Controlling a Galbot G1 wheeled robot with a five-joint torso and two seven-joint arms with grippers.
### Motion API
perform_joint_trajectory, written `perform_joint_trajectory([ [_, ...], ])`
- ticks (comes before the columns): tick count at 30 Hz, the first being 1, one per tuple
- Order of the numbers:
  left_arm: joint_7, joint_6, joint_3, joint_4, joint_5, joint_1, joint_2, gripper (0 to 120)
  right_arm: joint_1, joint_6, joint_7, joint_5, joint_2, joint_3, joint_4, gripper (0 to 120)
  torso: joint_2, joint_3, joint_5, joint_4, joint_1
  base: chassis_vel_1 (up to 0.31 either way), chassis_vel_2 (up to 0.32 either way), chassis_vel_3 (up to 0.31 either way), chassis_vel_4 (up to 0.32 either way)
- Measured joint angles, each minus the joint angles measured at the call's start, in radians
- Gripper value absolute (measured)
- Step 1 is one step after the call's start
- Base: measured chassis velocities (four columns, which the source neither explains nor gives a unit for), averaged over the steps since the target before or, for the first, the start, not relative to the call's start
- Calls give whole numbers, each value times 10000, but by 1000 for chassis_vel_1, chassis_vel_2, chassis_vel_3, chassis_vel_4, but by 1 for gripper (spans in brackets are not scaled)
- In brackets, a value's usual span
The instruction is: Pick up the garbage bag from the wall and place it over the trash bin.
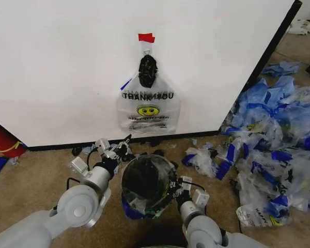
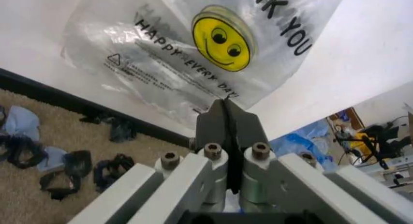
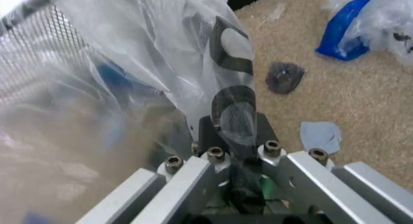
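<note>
So far the main job looks partly done, with a bag being fitted over the bin: another garbage bag (image 1: 148,106) hangs flat on the wall (image 1: 57,62), held up by a red tape tab above its black knot, with its smiley print facing out. Below it on the carpet stands the trash bin (image 1: 147,183), just in front of the black strip at the wall's foot. The bin seems to carry a clear bag already, with blue edging at its base. The left gripper (image 1: 125,143) sits at the bin's far left rim, between bin and wall, its fingers pressed together on nothing, pointing up at the hanging bag's lower edge. The right gripper (image 3: 233,129) is at the bin's right rim, clamped on a fold of clear printed plastic draped over the mesh. A big heap of similar bags (image 1: 279,139) lies well to the bin's right. Only finishing the fit of the bag already on the bin remains, by my judgement.
</note>
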State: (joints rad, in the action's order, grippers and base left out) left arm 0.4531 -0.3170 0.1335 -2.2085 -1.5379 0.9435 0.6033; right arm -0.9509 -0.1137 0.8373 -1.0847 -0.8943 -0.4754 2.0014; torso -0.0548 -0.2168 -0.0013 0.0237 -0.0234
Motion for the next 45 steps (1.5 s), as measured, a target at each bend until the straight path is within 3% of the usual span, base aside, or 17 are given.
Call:
perform_joint_trajectory([
  [5,-2,-5,91,122,22,-59,58,0,-19,6,-59,141,153,29,-85,12,1,-1,1,-2,0,0,0,0,0],
  [9,-17,-12,177,258,101,-93,156,0,-44,41,-72,295,251,18,13,30,1,-1,3,-3,-1,0,0,0,0],
  [12,-18,-16,193,281,111,-97,185,0,-43,64,-61,356,298,11,64,36,2,-2,5,-4,-1,0,0,0,0],
  [14,-22,-26,202,294,164,-85,237,0,-35,70,-59,500,416,5,191,47,2,-1,2,-2,-1,0,0,0,0],
  [27,-30,-48,22,203,262,112,283,0,-66,10,-217,1174,642,-178,658,93,2,-1,1,-1,-1,0,0,0,0],
  [33,-76,-55,-227,152,356,455,272,0,-70,-199,-577,1618,735,-199,667,100,2,-1,0,-1,-1,0,0,0,0],
  [40,-243,9,-721,223,961,775,572,0,-149,-2013,-3016,3062,668,241,278,100,2,-1,2,-1,-1,0,0,0,0],
  [45,-704,413,-1564,440,2642,1153,1079,0,-187,-3546,-5378,3419,689,2314,21,100,1,-1,1,-1,-1,0,0,0,0],
])
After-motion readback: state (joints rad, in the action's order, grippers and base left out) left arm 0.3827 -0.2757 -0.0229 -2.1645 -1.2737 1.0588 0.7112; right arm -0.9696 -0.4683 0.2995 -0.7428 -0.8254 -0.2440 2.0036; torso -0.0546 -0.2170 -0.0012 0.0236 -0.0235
